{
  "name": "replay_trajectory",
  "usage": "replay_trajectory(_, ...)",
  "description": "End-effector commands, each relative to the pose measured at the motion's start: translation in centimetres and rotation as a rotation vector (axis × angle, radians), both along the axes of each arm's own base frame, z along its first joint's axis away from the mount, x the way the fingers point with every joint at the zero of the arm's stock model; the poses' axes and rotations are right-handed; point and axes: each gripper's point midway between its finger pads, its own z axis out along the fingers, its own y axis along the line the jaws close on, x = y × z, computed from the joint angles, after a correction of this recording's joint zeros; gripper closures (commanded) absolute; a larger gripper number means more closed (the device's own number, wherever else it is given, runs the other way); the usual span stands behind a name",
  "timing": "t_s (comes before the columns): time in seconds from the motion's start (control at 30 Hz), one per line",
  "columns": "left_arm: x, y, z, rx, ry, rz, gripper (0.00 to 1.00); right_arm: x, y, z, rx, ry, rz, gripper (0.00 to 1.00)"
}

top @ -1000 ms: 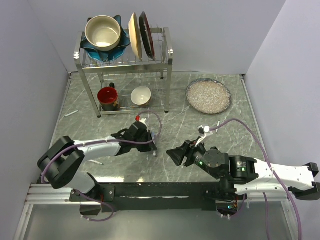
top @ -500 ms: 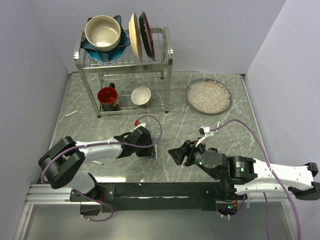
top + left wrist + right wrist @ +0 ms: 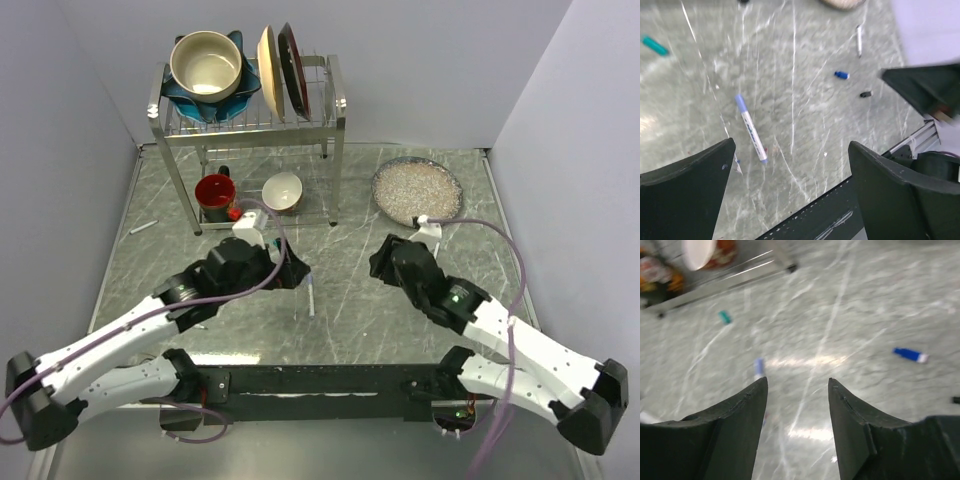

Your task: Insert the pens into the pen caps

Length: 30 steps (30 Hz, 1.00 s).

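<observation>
**Both pincers empty, blue-ended pen loose on the table**

Left gripper [image 3: 791,145]: jaws spread wide with nothing between them, hanging over the marbled table [image 3: 815,125].

White pen with a blue end [image 3: 751,131]: lies flat on a diagonal, left of centre in the left wrist view. From overhead it sits mid-frame between the two arms and touches neither.

Right gripper [image 3: 797,381]: jaws part open with a moderate gap, gripping nothing. The same pen shows just past its left finger.

Caps are all loose on the table:
- Teal cap [image 3: 655,46]: far upper left of the left wrist view.
- Blue cap [image 3: 841,75] and black cap [image 3: 866,93]: near each other right of centre, well apart from the pen.

Second white pen [image 3: 859,40]: lies near the top edge, above the blue cap. Its tip colour is unreadable.
</observation>
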Motion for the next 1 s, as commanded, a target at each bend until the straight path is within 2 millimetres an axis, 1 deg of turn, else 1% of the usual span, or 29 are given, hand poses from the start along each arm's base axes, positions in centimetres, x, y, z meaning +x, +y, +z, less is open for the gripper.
replay_trajectory(0.0, -0.3, 2.3, 2.7, 0.056, -0.105, 0.01, 0.0, 2.8, -2.3, -1.0, -0.025, 0.069, -0.077, 0.43)
replay_trajectory(0.03, -0.3, 2.7, 2.9, 0.059, -0.114, 0.018, 0.01, 3.1, -2.4, -1.7, -0.006, 0.099, -0.08, 0.43)
replay_trajectory(0.07, -0.1, 3.3, 3.1, 0.07, -0.135, 0.038, 0.01, 4.0, -3.9, -2.9, -0.012, 0.136, -0.135, 0.45)
replay_trajectory(0.13, -0.2, 4.3, 3.4, 0.054, -0.152, 0.077, 0.01, 4.6, -4.8, -3.9, -0.014, 0.165, -0.165, 0.46)
replay_trajectory(0.17, -0.3, 4.6, 3.7, 0.034, -0.151, 0.096, 0.01, 4.9, -5.9, -5.1, -0.019, 0.205, -0.21, 0.46)
replay_trajectory(0.2, -0.6, 4.9, 4.0, 0.015, -0.16, 0.098, 0.01, 4.7, -6.6, -6.1, -0.012, 0.243, -0.246, 0.46)
replay_trajectory(0.23, -0.7, 5.1, 4.2, 0.006, -0.163, 0.106, 0.01, 4.5, -7.0, -6.9, 0.046, 0.281, -0.314, 0.45)
replay_trajectory(0.27, -0.9, 5.6, 3.9, 0.01, -0.155, 0.119, 0.01, 3.9, -7.4, -8.6, 0.074, 0.341, -0.344, 0.45)
replay_trajectory(0.3, -0.8, 6.3, 4.3, 0.004, -0.167, 0.15, 0.01, 3.9, -8.4, -9.4, 0.105, 0.368, -0.398, 0.46)
replay_trajectory(0.37, -1.0, 6.9, 4.6, -0.004, -0.172, 0.167, 0.01, 3.8, -8.7, -10.6, 0.128, 0.392, -0.398, 0.5)
replay_trajectory(0.4, -1.2, 7.4, 4.9, -0.012, -0.186, 0.176, 0.01, 4.6, -9.7, -10.5, 0.124, 0.369, -0.428, 0.5)
replay_trajectory(0.47, -1.3, 7.7, 5.3, -0.028, -0.199, 0.184, 0.01, 5.4, -11.9, -10.6, 0.089, 0.356, -0.503, 0.5)
replay_trajectory(0.53, -1.6, 7.8, 5.7, -0.053, -0.219, 0.177, 0.01, 6.8, -14.7, -9.7, 0.011, 0.303, -0.568, 0.49)
replay_trajectory(0.57, -1.7, 7.9, 5.8, -0.061, -0.224, 0.177, 0.01, 7.3, -15.4, -10.0, -0.032, 0.304, -0.571, 0.49)
replay_trajectory(0.6, -1.9, 8.0, 5.9, -0.068, -0.228, 0.174, 0.01, 8.0, -16.2, -9.7, -0.067, 0.289, -0.574, 0.49)
replay_trajectory(0.63, -2.0, 8.0, 5.9, -0.073, -0.23, 0.173, 0.01, 8.9, -16.9, -8.9, -0.109, 0.278, -0.557, 0.49)
replay_trajectory(0.67, -2.0, 8.0, 5.9, -0.076, -0.232, 0.172, 0.01, 9.3, -17.0, -9.5, -0.136, 0.305, -0.536, 0.49)
replay_trajectory(0.7, -2.1, 8.0, 6.0, -0.08, -0.234, 0.169, 0.01, 10.0, -16.6, -9.6, -0.137, 0.309, -0.491, 0.49)
replay_trajectory(0.73, -2.1, 8.0, 6.0, -0.079, -0.235, 0.169, 0.01, 10.9, -16.5, -9.0, -0.159, 0.303, -0.45, 0.49)
replay_trajectory(0.77, -2.1, 8.0, 6.0, -0.077, -0.236, 0.165, 0.01, 11.2, -16.7, -9.9, -0.173, 0.339, -0.447, 0.49)
replay_trajectory(0.8, -2.2, 7.9, 6.0, -0.076, -0.237, 0.16, 0.01, 11.4, -16.9, -10.2, -0.194, 0.355, -0.437, 0.49)
replay_trajectory(0.83, -2.2, 7.8, 6.1, -0.074, -0.243, 0.154, 0.01, 12.3, -16.9, -9.8, -0.197, 0.348, -0.436, 0.49)
replay_trajectory(0.87, -2.3, 7.7, 6.1, -0.076, -0.241, 0.146, 0.01, 12.5, -17.2, -10.6, -0.209, 0.373, -0.439, 0.49)
replay_trajectory(0.93, -2.3, 7.6, 6.0, -0.072, -0.237, 0.142, 0.01, 13.4, -17.6, -10.5, -0.222, 0.377, -0.438, 0.49)
replay_trajectory(0.97, -2.3, 7.6, 5.9, -0.071, -0.238, 0.14, 0.01, 13.5, -18.0, -11.0, -0.231, 0.395, -0.447, 0.49)
